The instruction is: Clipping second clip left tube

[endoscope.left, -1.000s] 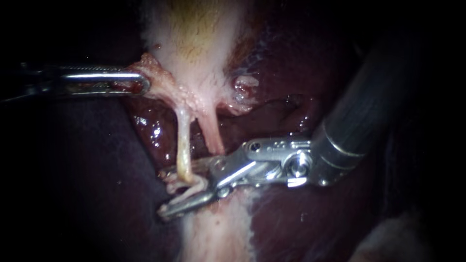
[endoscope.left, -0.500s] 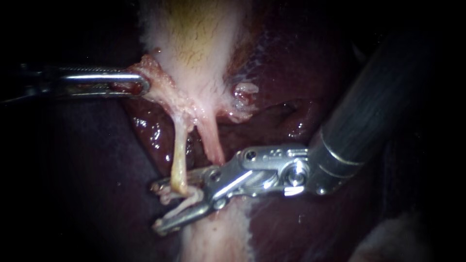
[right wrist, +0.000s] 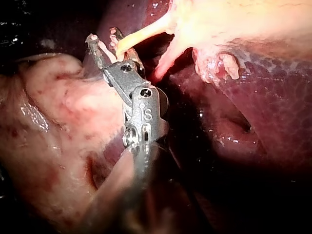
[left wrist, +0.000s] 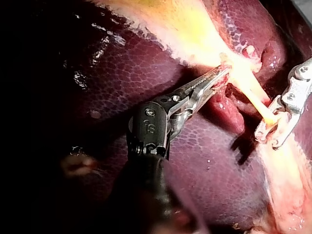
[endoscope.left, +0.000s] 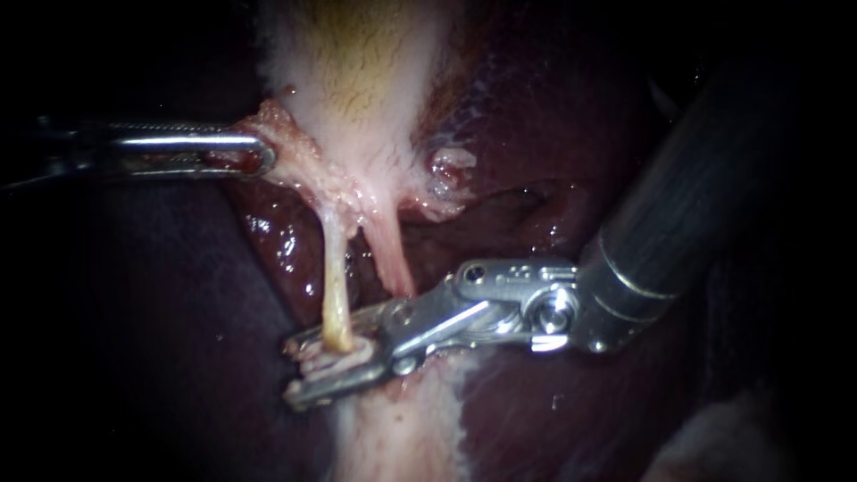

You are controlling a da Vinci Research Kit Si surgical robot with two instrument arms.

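1. Endoscope light is hitting dead centre, so the gallbladder and left tube are glowing while the corners are dropping to black.
2. Glare is bouncing off the right instrument and left instrument metal.
3. Wet liver is throwing tiny sparkles.
4. Both wrist views are running brighter near the tissue, with the shafts sitting in shadow.

The left instrument, a slim steel shaft with long narrow jaws, reaches in level from the left. Its jaws are closed flat on a fringe of ragged pink tissue. The right instrument, a thick dark shaft with a bright metal wrist, slants down from the upper right. Its jaws stand open around the foot of a thin pale yellow tube.
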